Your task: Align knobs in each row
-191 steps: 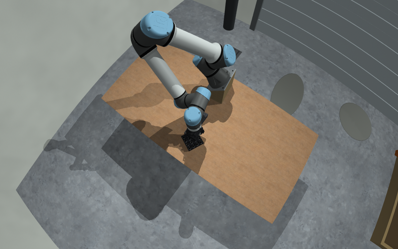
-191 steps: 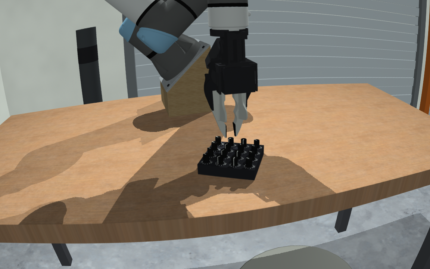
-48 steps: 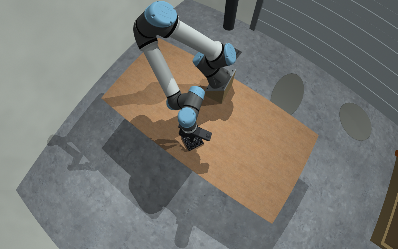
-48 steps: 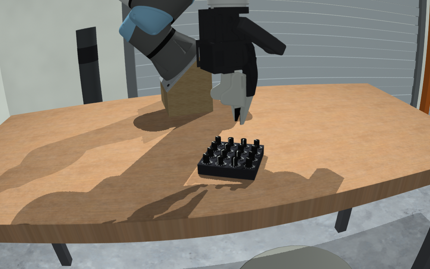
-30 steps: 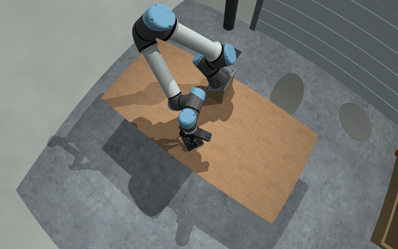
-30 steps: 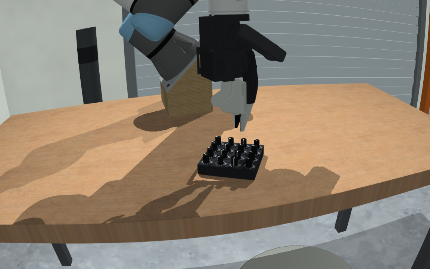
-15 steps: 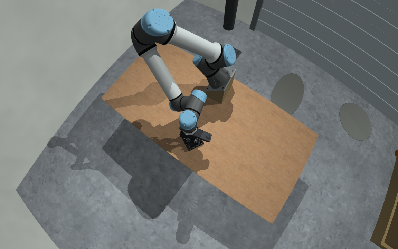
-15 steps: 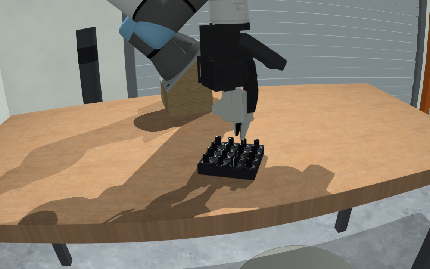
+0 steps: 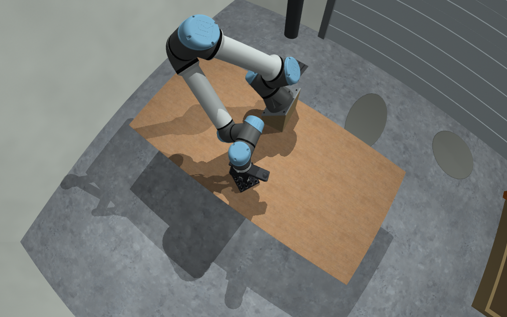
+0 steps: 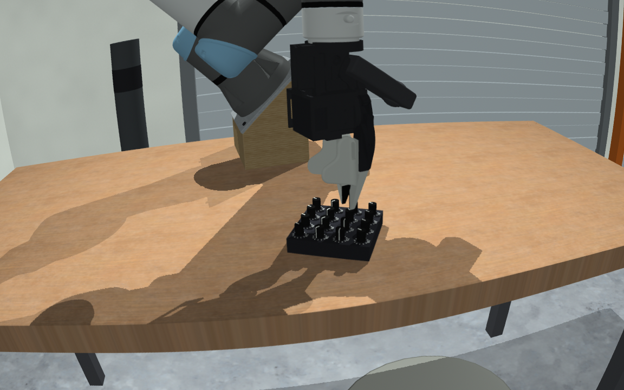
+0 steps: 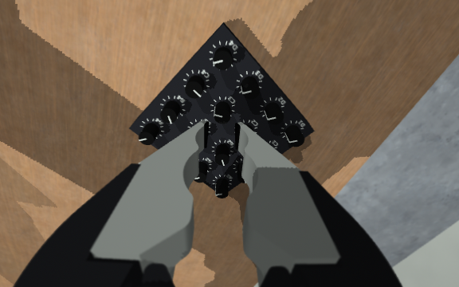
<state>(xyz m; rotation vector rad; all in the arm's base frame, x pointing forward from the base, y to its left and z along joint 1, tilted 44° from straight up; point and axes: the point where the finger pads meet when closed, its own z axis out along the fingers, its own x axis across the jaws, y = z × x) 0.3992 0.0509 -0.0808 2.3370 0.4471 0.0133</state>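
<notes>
The black knob box (image 9: 241, 189) (image 10: 327, 251) (image 11: 224, 31) lies on the table. My gripper (image 10: 349, 204) (image 11: 221, 123) points down low over it; its fingers stand a narrow gap apart, open and empty. In the wrist view, knob C3 (image 11: 223, 110) shows just beyond the gap between the fingertips and points left, while knob C4 (image 11: 196, 85) points to the lower right. Knobs D4 (image 11: 223, 57), D3 (image 11: 249, 86), D2 (image 11: 272, 111) and D1 (image 11: 294, 134) point roughly left. B4 (image 11: 171, 110) and B2 (image 11: 222, 151) point down. The fingers hide B3, C2, C1 and A3.
The other knobs stand close around the fingertips. The arm's wooden base block (image 10: 275, 140) stands behind the box at the back left. The table's front edge (image 10: 256, 329) runs in front of the box. Shadows of the arm fall over the box and table (image 9: 326, 204).
</notes>
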